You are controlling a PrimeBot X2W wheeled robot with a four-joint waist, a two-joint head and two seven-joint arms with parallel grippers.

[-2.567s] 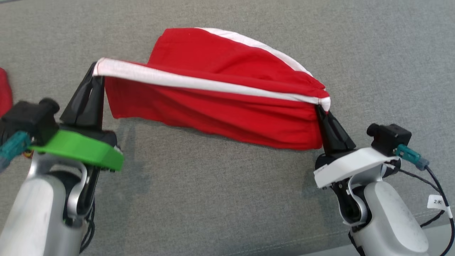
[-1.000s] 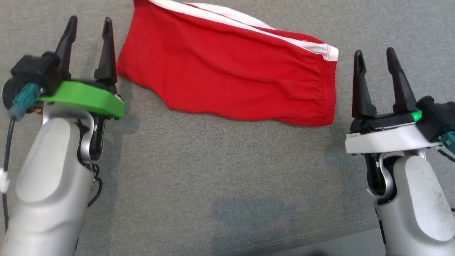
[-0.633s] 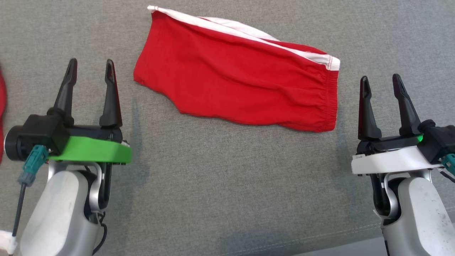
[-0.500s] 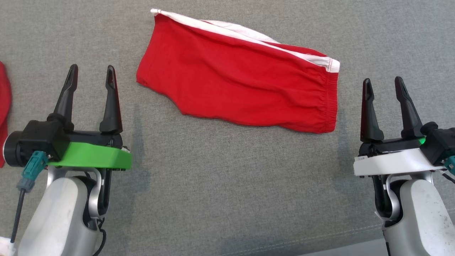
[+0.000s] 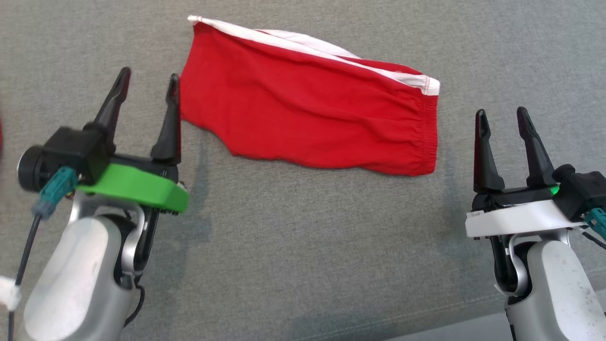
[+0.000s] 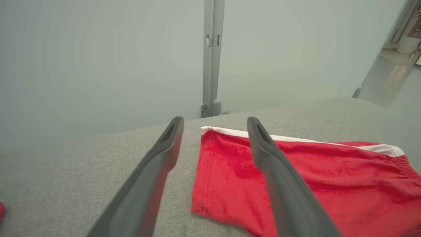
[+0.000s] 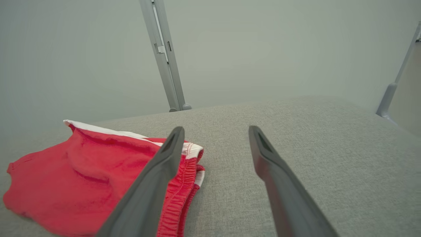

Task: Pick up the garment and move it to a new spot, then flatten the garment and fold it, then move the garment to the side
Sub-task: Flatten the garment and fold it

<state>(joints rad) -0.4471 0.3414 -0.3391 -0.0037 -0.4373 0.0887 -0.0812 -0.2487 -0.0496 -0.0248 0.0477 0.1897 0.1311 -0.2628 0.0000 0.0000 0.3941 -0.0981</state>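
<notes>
The garment, red shorts with a white side stripe and an elastic waistband at the right end, lies folded flat on the grey cloth surface. My left gripper stands open just left of the garment's left hem, its right finger close beside that edge. In the left wrist view the garment lies to the right under that open gripper. My right gripper is open and empty, right of the waistband. In the right wrist view the garment sits left of that gripper.
A grey post rises behind the surface's far edge against a pale wall; the same kind of post shows in the right wrist view. The surface's front seam runs along the bottom.
Both grippers let go of the garment, which now lies flat. Over the last half second my left gripper moved right toward the garment's left hem; the right gripper hardly moved.
</notes>
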